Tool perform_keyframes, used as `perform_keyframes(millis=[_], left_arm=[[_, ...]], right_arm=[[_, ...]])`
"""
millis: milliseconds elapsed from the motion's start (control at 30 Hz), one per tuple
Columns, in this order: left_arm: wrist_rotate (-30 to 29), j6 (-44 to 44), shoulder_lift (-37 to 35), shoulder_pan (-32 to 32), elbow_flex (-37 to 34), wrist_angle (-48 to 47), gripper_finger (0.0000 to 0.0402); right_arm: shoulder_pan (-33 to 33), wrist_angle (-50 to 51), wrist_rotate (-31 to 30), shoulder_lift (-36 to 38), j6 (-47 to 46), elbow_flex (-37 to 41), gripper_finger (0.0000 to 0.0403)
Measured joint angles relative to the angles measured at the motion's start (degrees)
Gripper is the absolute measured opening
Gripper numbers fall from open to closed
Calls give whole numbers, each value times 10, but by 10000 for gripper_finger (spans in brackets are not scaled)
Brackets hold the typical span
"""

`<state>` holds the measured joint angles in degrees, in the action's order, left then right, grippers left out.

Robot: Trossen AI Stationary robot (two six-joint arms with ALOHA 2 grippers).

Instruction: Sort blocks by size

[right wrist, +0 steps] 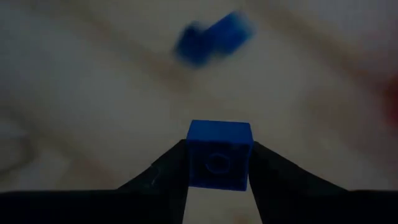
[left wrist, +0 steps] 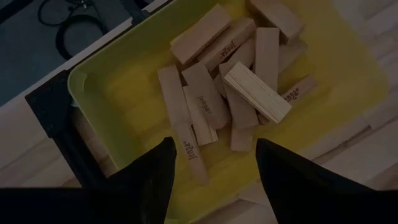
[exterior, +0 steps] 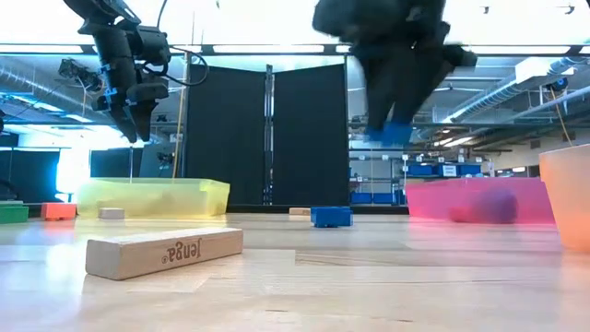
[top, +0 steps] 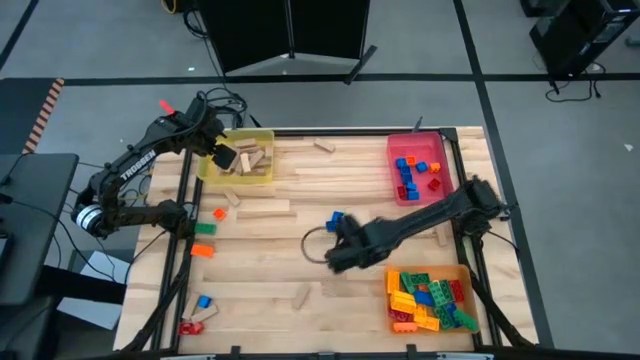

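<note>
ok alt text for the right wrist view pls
The right claw grips a small blue brick between its two dark fingers, held above the wooden table. Two more blue bricks lie blurred on the table beyond it.

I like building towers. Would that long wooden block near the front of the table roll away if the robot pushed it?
Probably not. The wooden block lies on a flat side with square edges, so it would likely slide. It looks stiff, and lying low, it seems unlikely to tip.
</note>
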<state>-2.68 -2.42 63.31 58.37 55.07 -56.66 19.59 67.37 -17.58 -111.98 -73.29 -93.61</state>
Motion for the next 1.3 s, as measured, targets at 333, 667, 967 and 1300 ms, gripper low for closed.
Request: perform_keyframes(millis=[333,667,967,1300], left_arm=[[10,-22,-26,-36,10,2,229],[-44,139,-30,-179,57,8,229],[-154,365,-30,-343,57,15,229],[-234,614,-18,-491,57,-35,229]], right_arm=[[-51,222,-197,170,-30,64,156],[-204,58,-148,452,-3,377,156],[-365,-68,-79,543,147,514,181],[-473,-98,-65,523,281,527,245]])
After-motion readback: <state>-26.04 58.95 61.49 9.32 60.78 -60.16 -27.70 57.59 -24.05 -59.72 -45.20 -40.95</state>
